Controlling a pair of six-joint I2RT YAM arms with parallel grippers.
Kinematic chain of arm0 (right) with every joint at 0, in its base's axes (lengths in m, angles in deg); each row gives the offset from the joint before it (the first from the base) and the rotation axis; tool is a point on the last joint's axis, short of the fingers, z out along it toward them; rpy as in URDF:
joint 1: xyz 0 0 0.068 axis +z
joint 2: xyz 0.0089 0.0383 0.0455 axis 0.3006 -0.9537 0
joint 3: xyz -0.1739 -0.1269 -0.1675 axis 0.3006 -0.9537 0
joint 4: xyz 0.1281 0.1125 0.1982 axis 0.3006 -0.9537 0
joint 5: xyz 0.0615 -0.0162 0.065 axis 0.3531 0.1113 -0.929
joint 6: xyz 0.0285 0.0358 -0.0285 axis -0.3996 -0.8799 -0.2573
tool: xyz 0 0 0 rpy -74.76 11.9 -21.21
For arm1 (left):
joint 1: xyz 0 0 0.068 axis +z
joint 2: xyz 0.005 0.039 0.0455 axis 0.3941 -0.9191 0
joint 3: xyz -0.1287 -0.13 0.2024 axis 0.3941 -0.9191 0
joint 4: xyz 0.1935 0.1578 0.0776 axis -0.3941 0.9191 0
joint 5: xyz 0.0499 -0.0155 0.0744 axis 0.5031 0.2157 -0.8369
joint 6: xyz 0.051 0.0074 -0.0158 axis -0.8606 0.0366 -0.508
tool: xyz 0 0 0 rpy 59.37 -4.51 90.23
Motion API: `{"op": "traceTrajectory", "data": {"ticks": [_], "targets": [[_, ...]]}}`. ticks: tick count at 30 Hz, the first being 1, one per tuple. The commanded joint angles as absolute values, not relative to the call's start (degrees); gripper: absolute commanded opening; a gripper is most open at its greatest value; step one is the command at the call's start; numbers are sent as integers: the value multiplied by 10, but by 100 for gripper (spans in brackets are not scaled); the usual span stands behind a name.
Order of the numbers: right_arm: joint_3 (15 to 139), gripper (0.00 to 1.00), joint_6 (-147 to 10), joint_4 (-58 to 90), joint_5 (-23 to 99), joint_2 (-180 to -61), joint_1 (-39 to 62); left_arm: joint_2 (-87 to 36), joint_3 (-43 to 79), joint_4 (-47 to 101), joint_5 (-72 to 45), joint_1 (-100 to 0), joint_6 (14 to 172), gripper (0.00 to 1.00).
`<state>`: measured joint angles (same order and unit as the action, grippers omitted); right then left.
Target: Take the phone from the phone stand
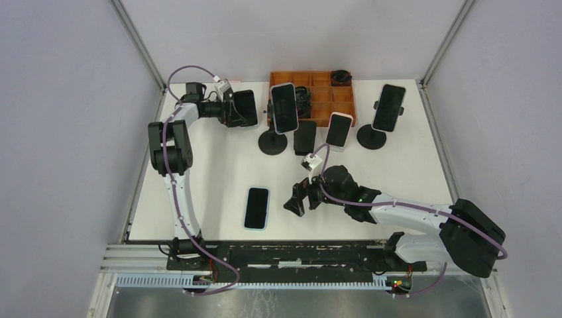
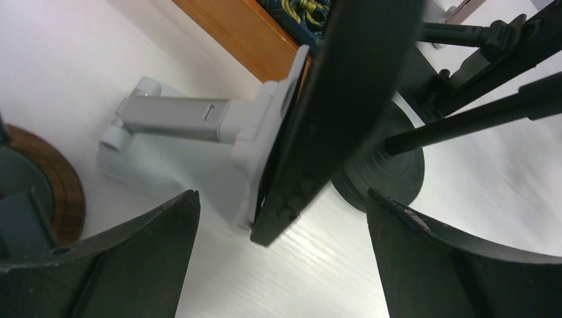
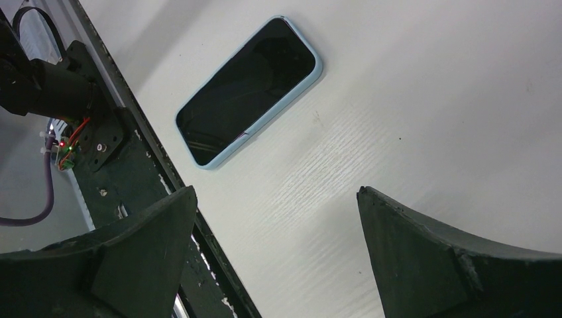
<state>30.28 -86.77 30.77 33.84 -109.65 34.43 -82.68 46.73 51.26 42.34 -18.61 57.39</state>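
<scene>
The dark phone (image 2: 344,99) leans on a white stand (image 2: 179,119) just off the left end of the orange tray (image 2: 245,33). It is seen nearly edge-on from the left wrist, with its lower edge seated in the stand's cradle. The left gripper (image 2: 281,205) has its jaws spread wide, one finger to each side of the phone's lower corner. There is a clear gap of white tabletop on both sides, so neither finger (image 2: 132,258) touches the phone or the stand. The phone sits roughly midway in the opening.

From the top view, the same phone (image 1: 246,106) shows just ahead of the left gripper (image 1: 232,109), level with the tray (image 1: 311,75). A black stand with a round base (image 2: 384,165) stands just behind it, in front of the tray.

Well out from the tray, toward the arm bases, the right gripper (image 1: 301,201) hangs over bare table (image 1: 411,172). Its jaws are also spread and hold nothing. A blue-cased phone (image 1: 256,207) lies flat, screen up, near it on its left side, and is untouched. The right wrist camera shows that phone (image 3: 248,93) beyond the open fingertips.
</scene>
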Motion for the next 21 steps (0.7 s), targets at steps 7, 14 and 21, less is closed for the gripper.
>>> {"op": "traceTrajectory", "data": {"ticks": [7,14,21], "targets": [[327,97,-848,310,329,-1107,341,-881,549,532,463,-208,550,97],[326,96,-849,313,326,-1110,338,-885,559,531,467,-207,546,64],[322,95,-851,319,322,-1107,337,-873,552,528,468,-207,543,5]]}}
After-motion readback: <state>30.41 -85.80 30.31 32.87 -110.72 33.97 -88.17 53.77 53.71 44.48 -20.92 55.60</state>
